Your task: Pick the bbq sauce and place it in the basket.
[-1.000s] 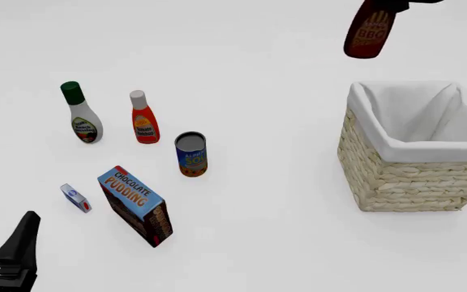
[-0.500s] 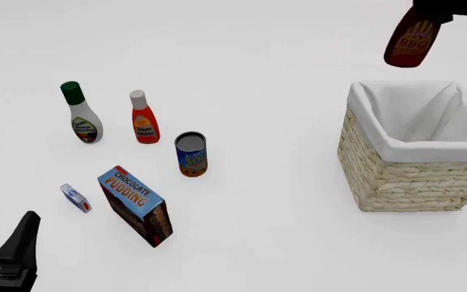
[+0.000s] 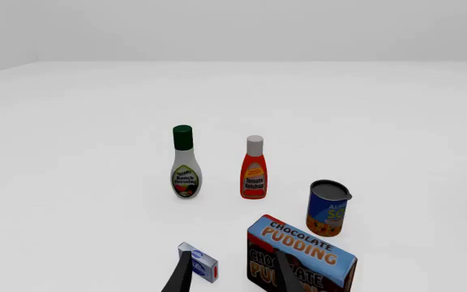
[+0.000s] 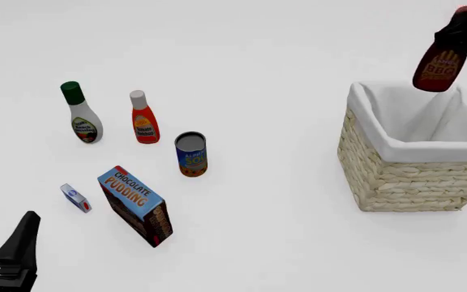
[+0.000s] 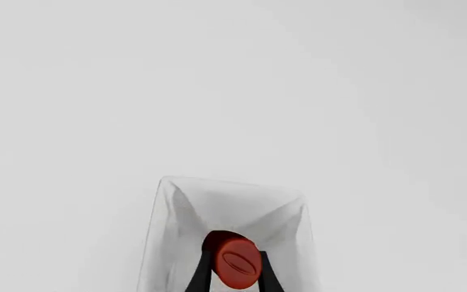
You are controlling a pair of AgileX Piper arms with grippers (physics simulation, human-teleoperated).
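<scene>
The bbq sauce (image 4: 439,68), a dark reddish-brown bottle with an orange "BBQ" label, hangs in the air over the far edge of the basket (image 4: 404,176). My right gripper (image 4: 461,30) is shut on its neck near the red cap. In the right wrist view the red cap (image 5: 236,266) sits between the fingers, with the white-lined basket (image 5: 177,207) right below it. My left gripper (image 4: 6,243) is open and empty at the near left corner; its fingertips (image 3: 186,271) show in the left wrist view.
On the left stand a white bottle with green cap (image 4: 81,114), a red-orange bottle with white cap (image 4: 143,118), a blue can (image 4: 191,154), a chocolate pudding box (image 4: 136,205) and a small blue-white packet (image 4: 75,198).
My right gripper has carried the bbq sauce to the right and lower, from beyond the basket's far left corner to over its opening. The left arm has not moved.
</scene>
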